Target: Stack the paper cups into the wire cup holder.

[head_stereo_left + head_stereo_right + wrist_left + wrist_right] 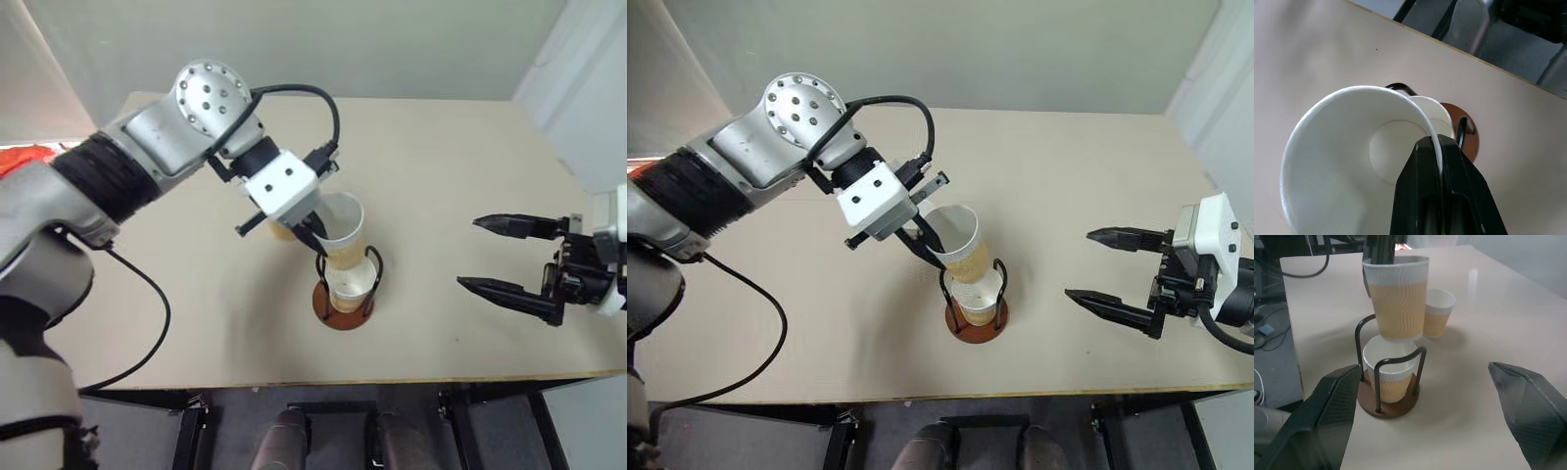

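Note:
My left gripper (315, 235) is shut on the white rim of a tan ribbed paper cup (1398, 298), one finger inside and one outside. That cup hangs slightly tilted just above the wire cup holder (323, 311), a brown disc with black wire loops near the table's front middle. A second paper cup (1391, 369) sits upright inside the holder. A third paper cup (1439, 311) stands on the table just behind it, mostly hidden by my left hand in the eye views. My right gripper (466, 253) is open and empty, well to the right, pointing at the holder.
The beige table (470, 157) ends at a front edge (392, 382) close below the holder. A black cable (157, 304) from my left arm hangs over the table's left part. The wall runs behind the far edge.

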